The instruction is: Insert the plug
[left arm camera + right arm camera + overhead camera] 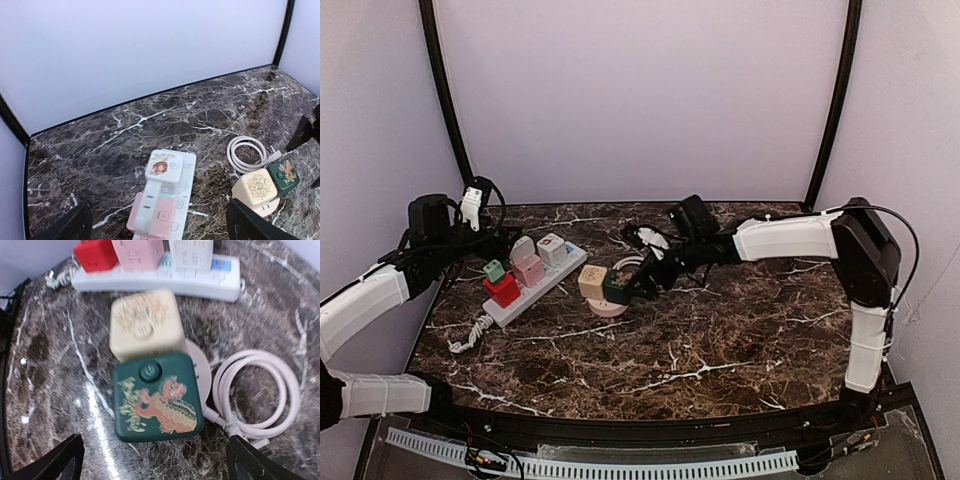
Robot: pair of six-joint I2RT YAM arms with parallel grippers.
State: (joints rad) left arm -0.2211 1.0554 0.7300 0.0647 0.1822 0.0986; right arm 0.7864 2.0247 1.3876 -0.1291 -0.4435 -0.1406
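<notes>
A white power strip (538,293) lies at the left of the marble table with red (502,290), pink (528,270) and white (551,248) plugs in it. A cream cube plug (591,281) and a dark green cube plug with a dragon print (617,287) rest on a pink round disc (611,309). My right gripper (642,281) is open, just right of the green plug; in the right wrist view the green plug (157,396) lies just ahead of my open fingers (56,463). My left gripper (488,247) is open and empty behind the strip (186,186).
A coiled white cable (260,390) lies right of the disc and also shows in the left wrist view (245,152). The strip's curly cord (468,337) trails toward the table's left edge. Walls close the back and sides.
</notes>
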